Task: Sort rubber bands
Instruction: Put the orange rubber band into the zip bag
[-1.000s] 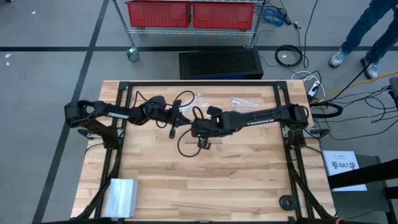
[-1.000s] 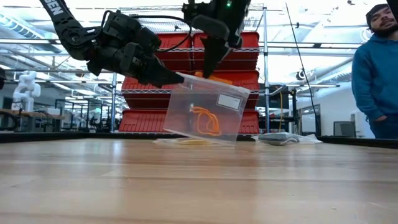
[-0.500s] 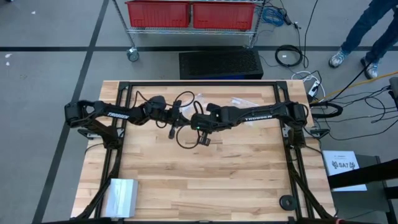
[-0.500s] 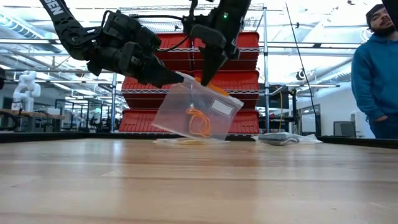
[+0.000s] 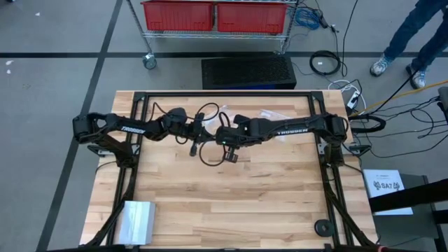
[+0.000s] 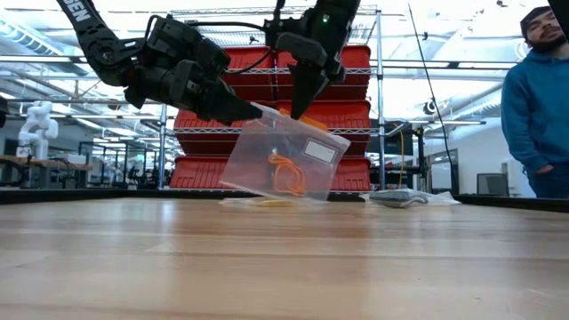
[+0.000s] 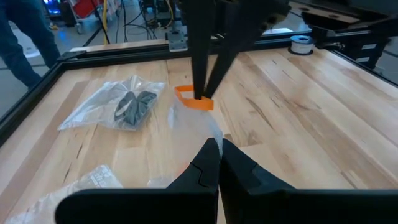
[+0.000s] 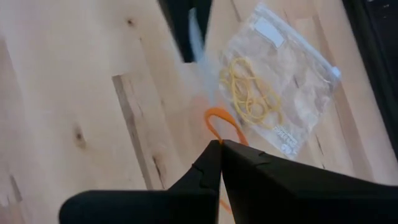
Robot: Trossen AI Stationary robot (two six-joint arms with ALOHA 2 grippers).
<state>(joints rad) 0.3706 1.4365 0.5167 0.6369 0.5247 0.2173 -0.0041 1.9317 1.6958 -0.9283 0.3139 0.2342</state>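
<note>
The wooden worktop [image 5: 231, 189] carries both dark arms, which meet above its far middle. A person in a blue hooded top [image 6: 536, 107] stands beyond its far edge, to the right of red bins on a wire rack [image 6: 356, 116]. The left end effector [image 6: 252, 111] has its fingers pressed together on the top edge of a clear plastic bag [image 6: 283, 160], which hangs tilted with its lower corner close to the worktop. Inside that bag lie orange rubber bands [image 6: 286, 172]. The right end effector [image 6: 298, 111] comes down from above at the bag's mouth, just beside the left one, its fingers clamped on a single orange rubber band [image 7: 194, 99] that hangs as a loop below the tips. On the worktop behind lie a second bag with black rubber bands [image 7: 134, 106] and a third bag with yellowish rubber bands [image 8: 249, 93], both flat and apart from the held bag.
</note>
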